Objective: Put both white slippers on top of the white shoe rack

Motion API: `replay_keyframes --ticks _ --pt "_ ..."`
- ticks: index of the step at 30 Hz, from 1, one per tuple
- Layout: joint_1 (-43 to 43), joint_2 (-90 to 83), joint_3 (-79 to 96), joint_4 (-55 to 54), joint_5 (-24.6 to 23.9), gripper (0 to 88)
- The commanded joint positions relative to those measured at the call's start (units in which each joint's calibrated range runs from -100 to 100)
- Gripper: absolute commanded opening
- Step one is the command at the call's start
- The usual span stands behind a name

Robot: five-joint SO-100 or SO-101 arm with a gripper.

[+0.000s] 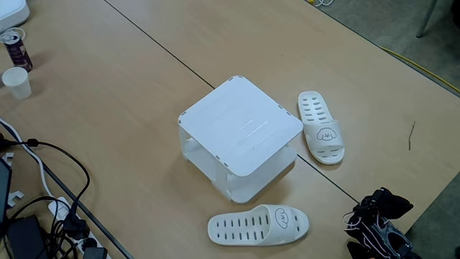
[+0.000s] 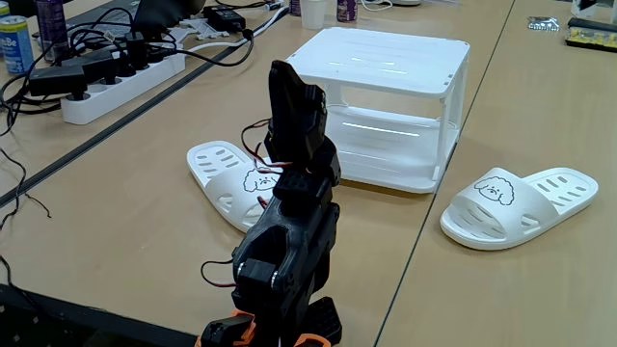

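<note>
— While we go down the list by size, what comes first?

— Item one: the table (image 1: pixel 129 93), light wood, with a dark seam running across it in both fixed views. Item two: the white shoe rack (image 1: pixel 241 133), boxy, flat top bare, see-through sides, standing upright on the table near its middle.

— And the arm?

— Item three: the black arm (image 2: pixel 289 251), folded and upright close to the camera in a fixed view, in front of the rack. We log its hand (image 2: pixel 287 92) at the top, raised above the table, holding nothing that we can see; whether it is wide or narrow we cannot tell from this side.

— The slippers?

— Item four, two white slippers, both flat on the table, soles down, neither on the rack. One slipper (image 1: pixel 321 126) lies just beside one side of the rack, dog face drawn on its strap. The other slipper (image 1: pixel 259 224) lies near an adjoining side, partly hidden behind the arm in a fixed view.

— Anything smaller?

— Item five: a power strip (image 2: pixel 116 82) with black cables. Item six: a white cup (image 1: pixel 16 81) beside a dark can (image 1: pixel 16 49).
</note>
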Motion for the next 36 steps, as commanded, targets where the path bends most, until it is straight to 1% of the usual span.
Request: replay_keyframes --ticks 1,36 --pt "-0.02 0.02 0.45 -0.26 0.42 0.8" --pt "0.06 0.27 0.45 -0.17 0.42 0.8"
